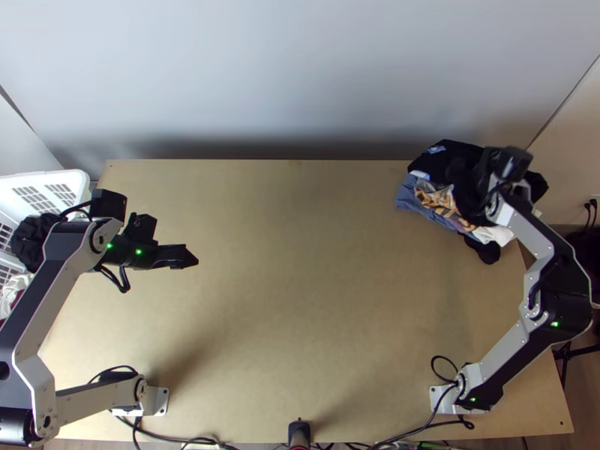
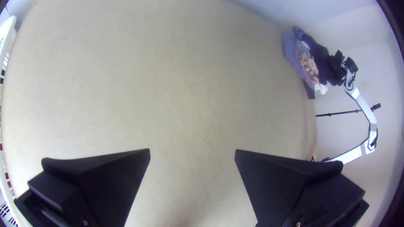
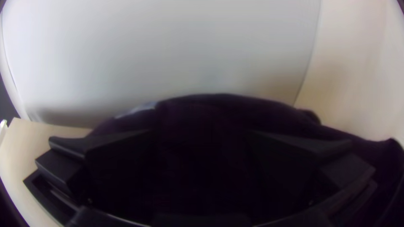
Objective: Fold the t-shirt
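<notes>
Along the counter [image 1: 300,300], the right arm [image 1: 531,229] bends outward to the far right corner, the left arm [image 1: 54,289] out past the left edge. The bunched clothes pile [image 1: 435,201], t-shirt indistinguishable within, lies under the right claw [image 1: 504,163], fingers parted over dark cloth [image 3: 202,113]; its printed piece [image 1: 444,208] slants toward near right. The left claw [image 1: 189,259] points inward, open, well apart.

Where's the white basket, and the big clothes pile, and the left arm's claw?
White basket [image 1: 45,178]: top view, on its rim.
Clothes pile [image 1: 439,201]: top view, on its orange-patterned cloth.
Left arm's claw [image 2: 192,150]: left wrist view, midway between its parted fingertips.
</notes>
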